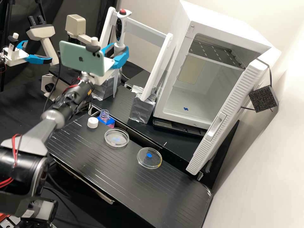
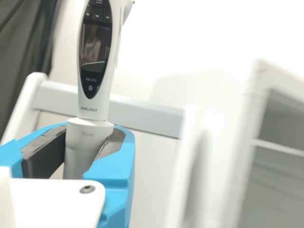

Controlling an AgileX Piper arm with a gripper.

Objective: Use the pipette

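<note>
One upright pipette [image 1: 119, 29], print on its body, is clamped between the gripper's [image 1: 118, 53] two fingers. Near the bench's [image 1: 133, 186] far edge: one bottle [image 1: 104, 115], one cap [image 1: 92, 122], two dishes [image 1: 117, 138]. Beyond: one open incubator [image 1: 218, 23].

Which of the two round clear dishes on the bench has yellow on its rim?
The dish farther from the white cap. The other dish, nearer that cap, shows no yellow.

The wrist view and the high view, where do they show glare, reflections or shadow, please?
Wrist view: the wall is washed out nearly white, with a faint shadow; the pipette has a reflection in its screen. High view: dish rims catch highlights.
</note>
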